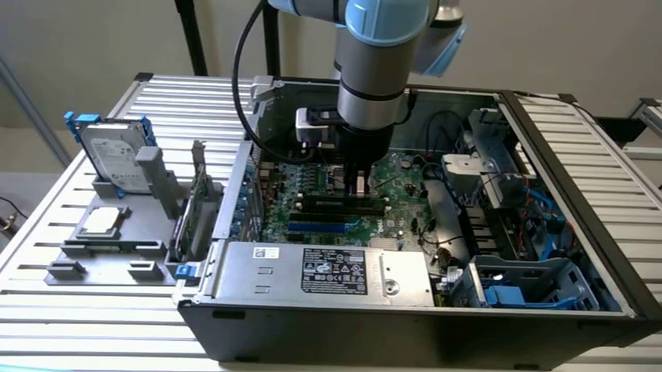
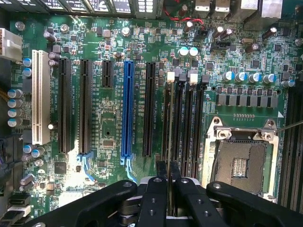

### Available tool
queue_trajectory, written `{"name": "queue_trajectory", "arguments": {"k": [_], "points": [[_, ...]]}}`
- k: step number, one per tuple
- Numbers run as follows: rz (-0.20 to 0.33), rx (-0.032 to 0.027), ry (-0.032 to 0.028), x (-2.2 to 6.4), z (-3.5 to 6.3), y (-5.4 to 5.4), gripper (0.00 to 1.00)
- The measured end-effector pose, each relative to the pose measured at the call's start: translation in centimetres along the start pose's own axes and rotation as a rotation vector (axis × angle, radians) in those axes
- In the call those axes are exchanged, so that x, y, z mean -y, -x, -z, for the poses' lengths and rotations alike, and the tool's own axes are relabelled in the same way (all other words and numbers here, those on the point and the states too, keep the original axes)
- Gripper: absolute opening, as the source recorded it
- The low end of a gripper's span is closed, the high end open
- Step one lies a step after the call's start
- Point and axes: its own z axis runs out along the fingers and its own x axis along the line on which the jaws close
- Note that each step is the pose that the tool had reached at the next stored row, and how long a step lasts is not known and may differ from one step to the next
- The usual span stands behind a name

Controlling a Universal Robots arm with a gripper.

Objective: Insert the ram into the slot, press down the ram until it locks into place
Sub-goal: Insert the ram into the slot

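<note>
Exterior view: the arm reaches down into the open computer case [image 1: 414, 325] on the table [image 1: 62, 310], with the gripper [image 1: 359, 188] low over the motherboard [image 1: 405, 174], just above the black slot [image 1: 342, 203] beyond the blue slot [image 1: 325, 227]

Wrist view: the fingers [image 2: 161, 179] pinch the ram [image 2: 168, 189], seen edge-on, in line with the slot [image 2: 167, 118] among its parallel neighbours

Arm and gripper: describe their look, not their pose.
The arm is a silver-grey cylinder with light blue joint caps. A black cable loops down beside it, and a small white-grey box sits at the wrist. The gripper is black, built of angled link bars studded with round pivot bolts. No markings on it can be read.
</note>
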Motion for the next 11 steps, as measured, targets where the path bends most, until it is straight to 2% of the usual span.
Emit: {"name": "queue_trajectory", "arguments": {"k": [5,6,11], "points": [[0.000,0.0000,0.0000,0.00,0.00,0.00,0.15],[0.000,0.0000,0.0000,0.00,0.00,0.00,0.22],[0.000,0.0000,0.0000,0.00,0.00,0.00,0.22]]}}
